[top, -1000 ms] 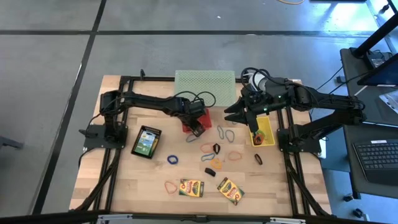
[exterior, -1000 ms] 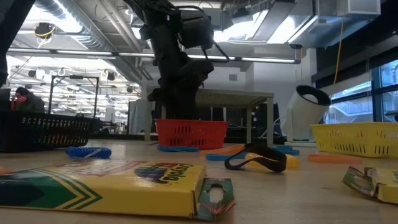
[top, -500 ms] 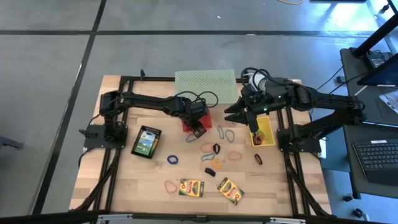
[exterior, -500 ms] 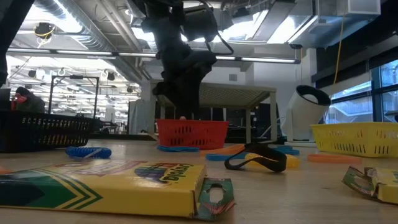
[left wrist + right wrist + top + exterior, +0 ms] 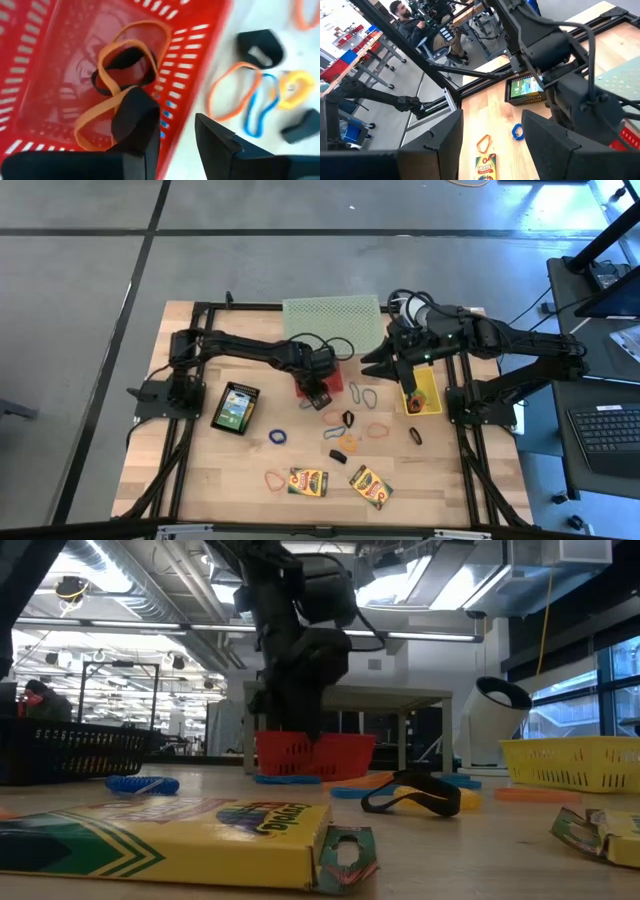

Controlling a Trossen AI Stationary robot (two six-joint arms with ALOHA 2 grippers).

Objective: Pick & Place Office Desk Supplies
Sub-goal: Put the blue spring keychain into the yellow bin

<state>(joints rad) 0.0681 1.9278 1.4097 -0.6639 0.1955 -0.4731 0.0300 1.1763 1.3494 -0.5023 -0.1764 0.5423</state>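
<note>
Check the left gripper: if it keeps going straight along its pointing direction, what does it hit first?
Most likely the red basket: the left gripper points down over its near wall, fingers apart, just above the orange rubber band lying inside. Depth is unclear, so wall or band could come first.

Viewed from above, we count two arms, left arm [image 5: 240, 345] and right arm [image 5: 500, 340], and one green mesh stand [image 5: 330, 308]. We count three baskets: red basket [image 5: 200, 45], yellow basket [image 5: 428, 380], black basket [image 5: 215, 420]. We see three crayon boxes: two loose on the surface [image 5: 200, 470], first box [image 5: 308, 481] and second box [image 5: 370, 486], and a third box [image 5: 236, 407] in the black basket. Loose loops number at least six, including one blue band [image 5: 278, 437]. Small dark clips [image 5: 349, 442] number four. The red basket holds one orange band [image 5: 97, 111] and one dark loop [image 5: 122, 59].
</note>
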